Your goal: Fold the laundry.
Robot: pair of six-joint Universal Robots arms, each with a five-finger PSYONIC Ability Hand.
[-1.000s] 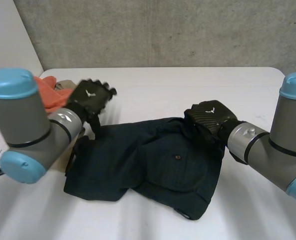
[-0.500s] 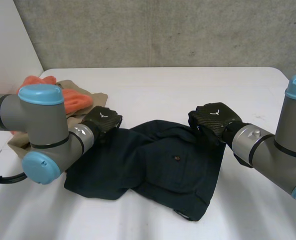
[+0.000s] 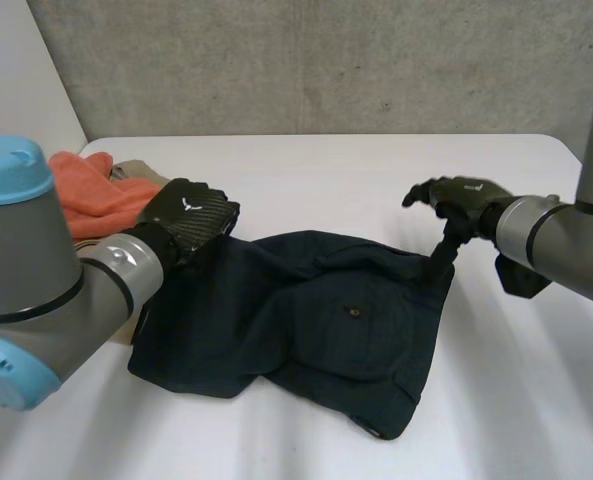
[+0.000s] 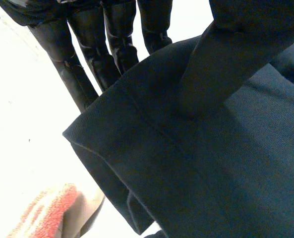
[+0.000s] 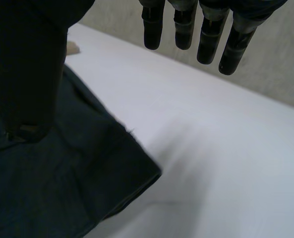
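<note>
An orange towel (image 3: 88, 195), fuzzy and bunched, lies in the upper left of the head view over a flat beige cloth (image 3: 136, 171). Both are just beside my left hand (image 3: 188, 222). My left arm (image 3: 46, 290) crosses in front of that pile and hides its near part, along with the left edge of my work. Behind the smooth white counter (image 3: 316, 175) stands a rough grey concrete wall (image 3: 326, 60).

The navy garment (image 3: 306, 330) lies across the middle of the frame, flat on the counter. It is a matte, finely woven cloth, rumpled into soft ridges, with a small round button (image 3: 354, 313) near its middle and a thicker, doubled end toward the lower right.

My left hand is at the garment's upper left corner. In the left wrist view my straight fingers (image 4: 114, 34) run under the stitched hem (image 4: 137, 148) while my thumb (image 4: 221, 64) presses on top, so the hand is clamped on the cloth.

My right hand (image 3: 463, 196) is at the right of the frame, above the garment's upper right corner. In the right wrist view its fingers (image 5: 208, 34) are straight and apart over bare counter, clear of the cloth. Only its thumb reaches down, with the tip on the garment near that corner, and the hand grips nothing.
</note>
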